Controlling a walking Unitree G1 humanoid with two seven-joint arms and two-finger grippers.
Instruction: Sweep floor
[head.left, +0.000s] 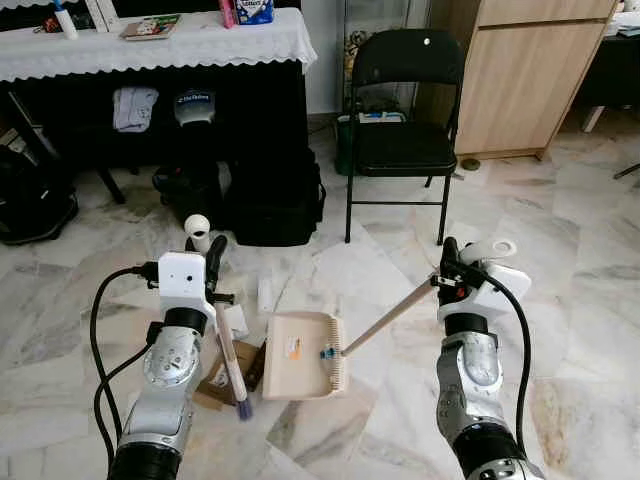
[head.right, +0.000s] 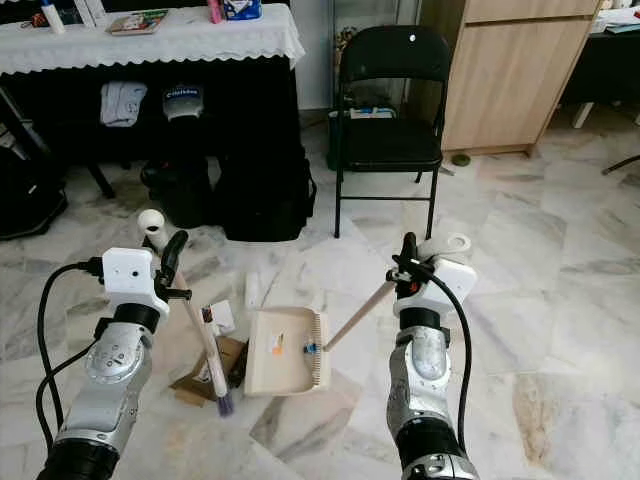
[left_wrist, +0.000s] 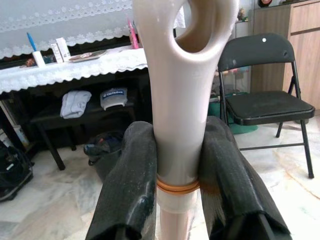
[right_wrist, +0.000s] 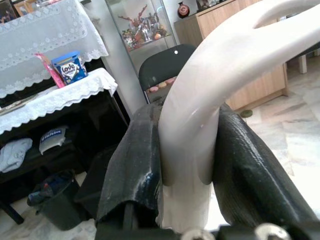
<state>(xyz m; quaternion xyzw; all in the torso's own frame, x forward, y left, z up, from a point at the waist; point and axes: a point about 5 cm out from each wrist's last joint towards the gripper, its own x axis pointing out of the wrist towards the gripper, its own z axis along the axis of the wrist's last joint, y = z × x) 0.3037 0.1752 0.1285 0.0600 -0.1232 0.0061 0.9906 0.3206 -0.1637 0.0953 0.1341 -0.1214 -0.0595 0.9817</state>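
Left pincer (head.left: 208, 262) clamps the broom (head.left: 228, 360), right pincer (head.left: 452, 270) clamps the dustpan (head.left: 303, 356) handle; cardboard scraps (head.left: 232, 365) at the pan's nine o'clock remain unswept.

The beige plastic dustpan (head.left: 303, 354) is lying on the marble floor (head.left: 580, 260) between the two arms. Left of it, the cream-handled hand broom (head.left: 228, 345) is standing over a flattened brown cardboard piece (head.left: 222, 378). Behind them, the black folding metal chair (head.left: 404, 120) is sitting right of the lace-covered table (head.left: 160, 45), with the light wooden cabinet (head.left: 525, 70) further right.
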